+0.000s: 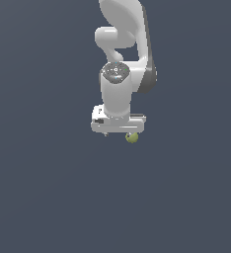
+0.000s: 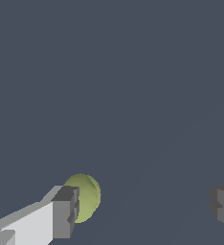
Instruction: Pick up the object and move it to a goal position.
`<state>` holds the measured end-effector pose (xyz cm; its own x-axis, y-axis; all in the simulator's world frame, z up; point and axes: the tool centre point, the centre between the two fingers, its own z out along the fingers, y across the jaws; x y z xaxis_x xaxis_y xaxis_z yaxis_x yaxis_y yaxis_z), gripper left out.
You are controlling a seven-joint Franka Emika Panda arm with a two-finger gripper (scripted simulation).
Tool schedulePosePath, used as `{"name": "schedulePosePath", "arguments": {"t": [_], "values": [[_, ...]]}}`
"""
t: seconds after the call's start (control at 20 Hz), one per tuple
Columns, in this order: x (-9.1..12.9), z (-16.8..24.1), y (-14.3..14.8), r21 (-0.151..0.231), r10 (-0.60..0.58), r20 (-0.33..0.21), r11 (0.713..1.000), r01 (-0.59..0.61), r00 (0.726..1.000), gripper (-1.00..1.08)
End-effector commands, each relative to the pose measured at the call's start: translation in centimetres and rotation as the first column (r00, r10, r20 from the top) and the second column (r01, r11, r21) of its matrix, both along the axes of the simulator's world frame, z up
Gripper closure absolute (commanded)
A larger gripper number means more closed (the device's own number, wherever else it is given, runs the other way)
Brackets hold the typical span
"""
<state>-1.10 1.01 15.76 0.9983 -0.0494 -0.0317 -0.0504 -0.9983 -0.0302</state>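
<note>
I see my gripper (image 2: 142, 208) spread wide, and the ball (image 2: 85, 197) sits just inside one finger (image 2: 65, 213), touching or nearly so, well apart from the other.

end effector (image 2: 145, 210) spread wide, yellow-green ball (image 2: 87, 196) just beside one finger (image 2: 65, 213).

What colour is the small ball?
Yellow-green, plain; the ball shows best in the wrist view.
</note>
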Motion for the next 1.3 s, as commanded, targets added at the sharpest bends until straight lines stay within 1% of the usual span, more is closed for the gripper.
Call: {"name": "schedulePosePath", "arguments": {"t": [0.0,0.4,0.65,0.95,1.25], "values": [[0.0,0.0,0.0,0.0,0.0,0.0,1.0,0.0,1.0,-0.92],[-0.2,-0.8,-0.3,-0.003,0.033,-0.013,0.999,-0.033,0.999,-0.92],[-0.2,-0.8,-0.3,-0.003,0.03,-0.013,1.0,-0.03,0.999,-0.92],[-0.5,-1.1,0.2,-0.006,-0.007,-0.012,1.0,0.006,1.0,-0.92],[-1.1,-1.8,1.2,-0.012,-0.08,-0.01,0.997,0.079,0.997,-0.92]]}}
